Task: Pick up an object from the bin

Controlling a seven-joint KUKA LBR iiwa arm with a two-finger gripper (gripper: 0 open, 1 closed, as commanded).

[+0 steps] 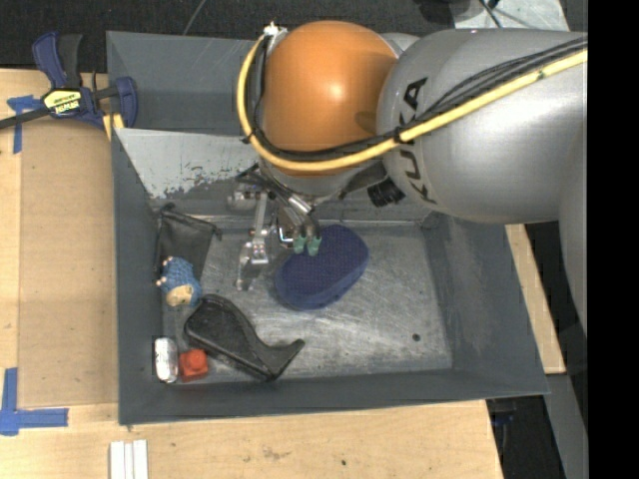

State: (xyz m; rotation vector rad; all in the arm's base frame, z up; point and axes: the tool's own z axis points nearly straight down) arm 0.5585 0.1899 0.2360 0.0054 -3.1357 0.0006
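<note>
Near the middle of the bin (399, 317), you have the jaws hanging low under the arm's orange cover (324, 83); their two green-tipped fingers hang side by side, close together. The left edge of a dark blue oval pad (324, 272) lies just beneath the green-tipped fingers; most of the pad spreads to the right of the jaws and a little below them; you cannot tell from here whether either finger touches it.

Below the jaws and slightly left lies a black handle-shaped piece (235, 337); past it, further down and left, a small red block (194, 364) sits just beside a small white cylinder (164, 359). Left of the jaws you see a little blue and tan figure (180, 279); just above that figure lies a flat black scrap (185, 236), close to the bin's left wall.
</note>
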